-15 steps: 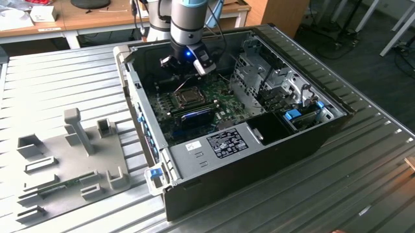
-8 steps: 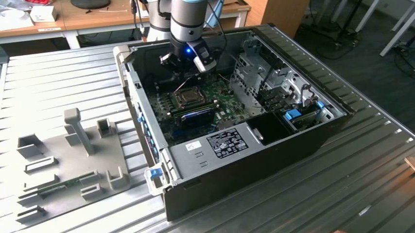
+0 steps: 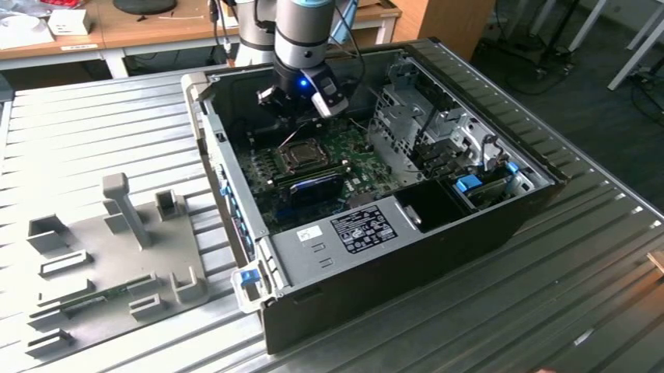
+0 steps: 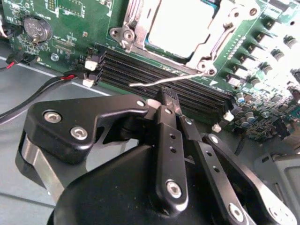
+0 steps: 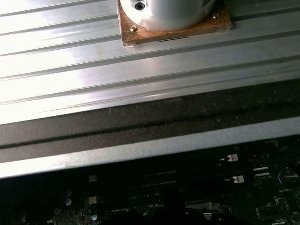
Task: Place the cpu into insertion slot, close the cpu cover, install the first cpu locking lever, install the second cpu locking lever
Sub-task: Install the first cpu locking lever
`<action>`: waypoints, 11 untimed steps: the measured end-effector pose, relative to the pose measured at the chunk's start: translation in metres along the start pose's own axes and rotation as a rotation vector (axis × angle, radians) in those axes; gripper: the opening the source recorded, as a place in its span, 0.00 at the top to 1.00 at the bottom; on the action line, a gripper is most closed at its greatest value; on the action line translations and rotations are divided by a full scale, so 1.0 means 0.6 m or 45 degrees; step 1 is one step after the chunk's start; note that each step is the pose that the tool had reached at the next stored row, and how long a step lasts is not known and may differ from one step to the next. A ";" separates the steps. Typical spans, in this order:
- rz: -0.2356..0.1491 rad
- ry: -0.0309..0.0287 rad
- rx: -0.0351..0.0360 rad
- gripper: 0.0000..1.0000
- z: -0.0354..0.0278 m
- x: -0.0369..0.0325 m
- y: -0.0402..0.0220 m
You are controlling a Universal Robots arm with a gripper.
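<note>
Ribbed table (image 3: 104, 116), cpu (image 4: 180, 26) seated, claw (image 4: 166, 99) beside lever (image 4: 154, 82)

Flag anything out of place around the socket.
One lever sticks out loose across the memory slots, just off the gripper, rather than lying latched beside the cpu cover. The cpu looks seated flat.

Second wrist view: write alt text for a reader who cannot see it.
The black gripper, shut, has its tip close to a thin silvery locking lever over black memory slots. Beyond, the cpu lies framed by the silvery cpu cover on the green board.
</note>
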State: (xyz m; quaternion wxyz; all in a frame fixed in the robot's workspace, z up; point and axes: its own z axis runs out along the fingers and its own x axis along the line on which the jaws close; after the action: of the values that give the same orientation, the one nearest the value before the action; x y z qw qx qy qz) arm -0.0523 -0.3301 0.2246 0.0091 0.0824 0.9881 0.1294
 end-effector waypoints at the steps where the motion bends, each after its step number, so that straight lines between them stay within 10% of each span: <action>1: 0.000 0.0006 -0.0029 0.90 0.000 0.000 -0.001; 11: 0.001 0.0021 -0.0129 0.90 0.000 -0.008 -0.007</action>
State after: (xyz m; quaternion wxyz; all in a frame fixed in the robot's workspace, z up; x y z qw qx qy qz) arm -0.0482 -0.3348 0.2237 0.0086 0.0826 0.9874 0.1344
